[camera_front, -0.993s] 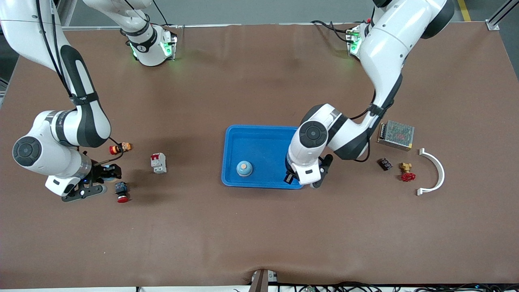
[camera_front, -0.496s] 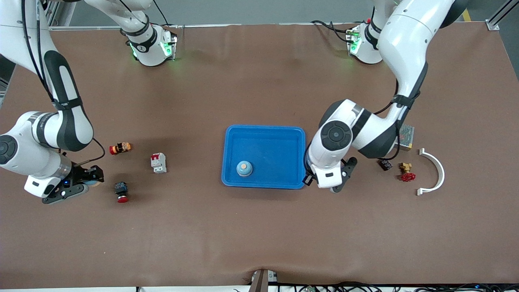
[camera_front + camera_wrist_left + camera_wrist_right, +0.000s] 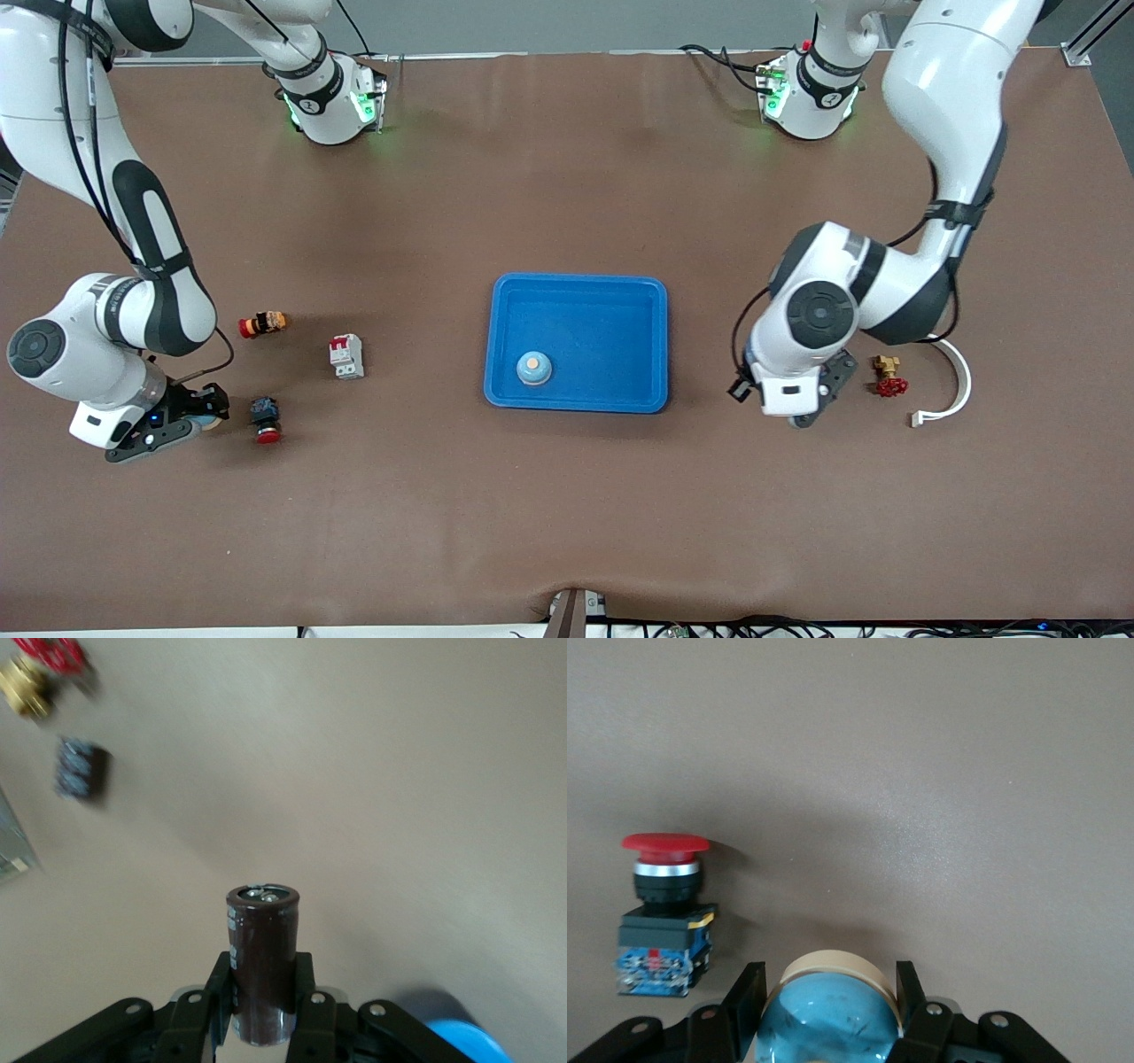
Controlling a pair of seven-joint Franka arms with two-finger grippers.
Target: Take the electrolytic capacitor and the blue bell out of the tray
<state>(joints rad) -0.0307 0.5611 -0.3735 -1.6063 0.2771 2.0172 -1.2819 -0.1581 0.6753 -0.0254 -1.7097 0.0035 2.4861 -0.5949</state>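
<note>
My left gripper [image 3: 802, 409] is shut on a dark brown cylindrical capacitor [image 3: 262, 948], held upright between the fingers [image 3: 262, 979]. It is over bare table between the blue tray [image 3: 576, 292] and a brass valve. The hand hides the capacitor in the front view. My right gripper [image 3: 182, 416] is shut on a blue domed bell with a cream base [image 3: 828, 1014], at the right arm's end of the table beside a red push button [image 3: 264, 420]. The jaws [image 3: 828, 988] clasp the bell's sides. A second blue bell [image 3: 534, 368] sits in the tray.
A brass valve with a red handle [image 3: 889, 377] and a white curved bracket [image 3: 957, 372] lie near the left gripper. A small black part [image 3: 81, 771] shows in the left wrist view. A red-and-white breaker [image 3: 346, 356] and a small orange-red part [image 3: 262, 324] lie near the right gripper.
My left gripper has carried the capacitor from the tray's edge toward the left arm's end of the table. My right gripper has shifted a little away from the push button, still holding the bell.
</note>
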